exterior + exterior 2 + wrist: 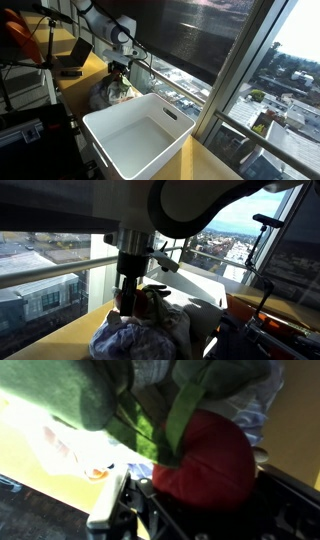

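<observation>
Red piece: a rounded red soft thing (210, 460) with green strips across it lay just ahead of my gripper (140, 495) in the wrist view, and it seemed to touch the dark base of my fingers.
Green fabric: a dull green cloth (70, 395) filled the upper left of the wrist view and lay partly over the red soft thing.
Heap: both pieces were part of a heap of cloth (108, 93) on the wooden table (215, 163), close to the window rail. In an exterior view the heap of cloth (140, 332) looked pale blue and white.
Gripper: my jaws were drawn together, narrow, and pressed down into the top of the heap – I could not tell if any fabric was caught between them.
Arm: I came down almost straight from above, as both exterior views showed.
White bin: a white bin (115, 107) stood on the table just beside the heap – on the side away from my arm.
</observation>
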